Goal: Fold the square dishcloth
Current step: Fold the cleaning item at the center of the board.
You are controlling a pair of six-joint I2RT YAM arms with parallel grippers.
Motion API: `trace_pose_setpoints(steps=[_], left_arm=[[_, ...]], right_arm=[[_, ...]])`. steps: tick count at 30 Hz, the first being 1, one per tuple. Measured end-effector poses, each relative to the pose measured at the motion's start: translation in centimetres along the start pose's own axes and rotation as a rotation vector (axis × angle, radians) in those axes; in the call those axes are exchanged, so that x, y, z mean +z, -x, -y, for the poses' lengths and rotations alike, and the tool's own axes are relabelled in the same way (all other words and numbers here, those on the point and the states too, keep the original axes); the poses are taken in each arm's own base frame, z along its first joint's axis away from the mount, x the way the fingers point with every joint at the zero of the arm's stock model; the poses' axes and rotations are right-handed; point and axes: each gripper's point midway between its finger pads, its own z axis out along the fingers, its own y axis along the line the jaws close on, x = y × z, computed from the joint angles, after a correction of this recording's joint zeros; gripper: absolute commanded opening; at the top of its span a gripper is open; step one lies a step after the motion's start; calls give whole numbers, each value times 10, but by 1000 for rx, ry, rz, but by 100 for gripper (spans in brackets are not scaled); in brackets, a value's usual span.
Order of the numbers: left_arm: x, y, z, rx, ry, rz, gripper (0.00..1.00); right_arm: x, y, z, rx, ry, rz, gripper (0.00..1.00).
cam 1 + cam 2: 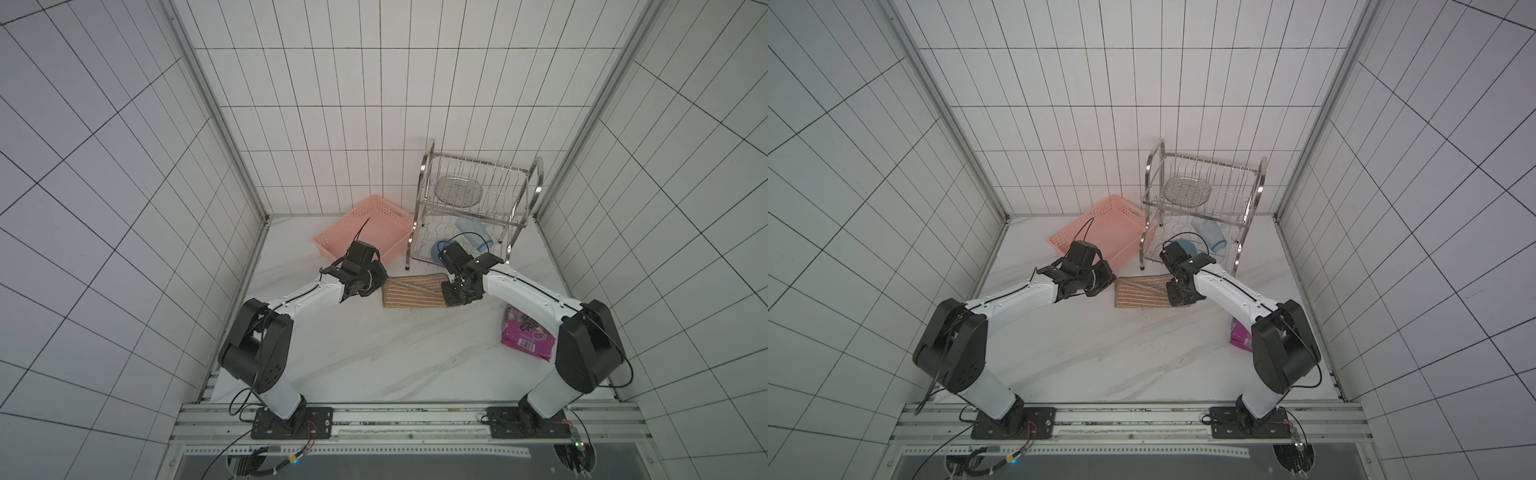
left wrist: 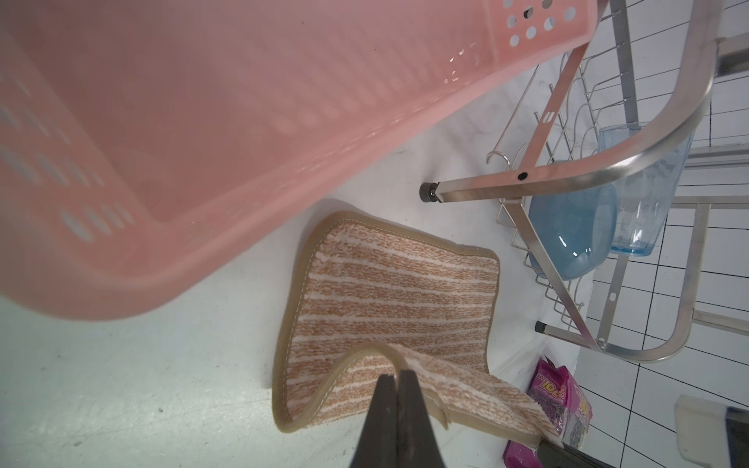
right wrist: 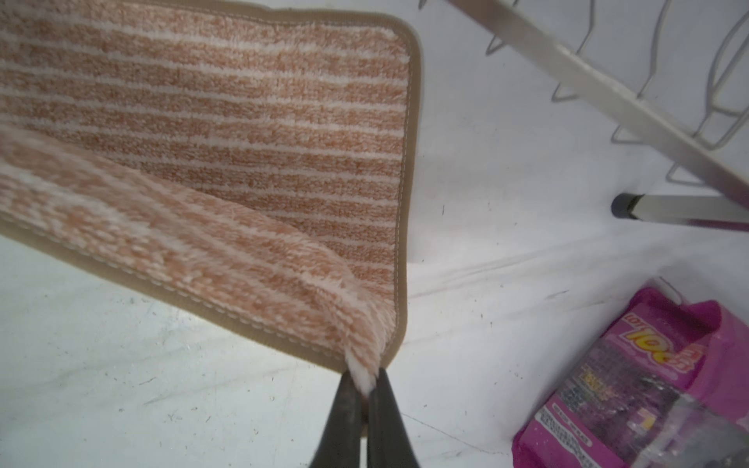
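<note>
Left gripper: your left gripper (image 2: 397,377) has its jaws pinched together on the raised edge of the square dishcloth (image 2: 389,283), at the cloth's left end.
Right gripper: your right gripper (image 3: 367,385) is clamped on a corner of the same cloth at its right end. A tuft of pale pile sticks out between the fingertips.
Cloth shape: the edge you hold between the two grippers is lifted off the worktop (image 1: 374,357) and curls over the rest, showing its fluffier side. The striped remainder lies flat, with its brown binding running round the border.
Cloth place: you have it mid-worktop between the two arms, just nearer than the rack and the basket. In both top views it reads as a tan band running left to right.
Basket: the pink basket (image 1: 343,220) sits to the far left of the cloth, right behind your left wrist and apart from the cloth.
Rack: the steel dish rack (image 1: 422,187) stands to the far right of the cloth, its near-left foot close to the cloth's far edge.
Rack contents: the lower tier carries a blue bowl (image 2: 571,235) and a clear tumbler (image 2: 644,190) side by side. The upper tier carries an oval metal dish (image 1: 459,191).
Packet: the purple packet (image 3: 648,385) lies on the right of the worktop beside your right arm, well apart from the cloth.
</note>
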Motion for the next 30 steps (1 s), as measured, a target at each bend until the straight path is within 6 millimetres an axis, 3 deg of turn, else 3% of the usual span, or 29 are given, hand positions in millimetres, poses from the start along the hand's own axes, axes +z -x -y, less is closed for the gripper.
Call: trace_pose_setpoints(steps=[13, 23, 30], left_arm=[[13, 5, -17, -41, 49, 8, 0], [15, 11, -34, -93, 85, 44, 0], [14, 18, -38, -117, 92, 75, 0]], right_arm=[[31, 32, -4, -60, -69, 8, 7], [25, 68, 1, -53, -91, 88, 11], [30, 89, -2, -66, -105, 139, 33]])
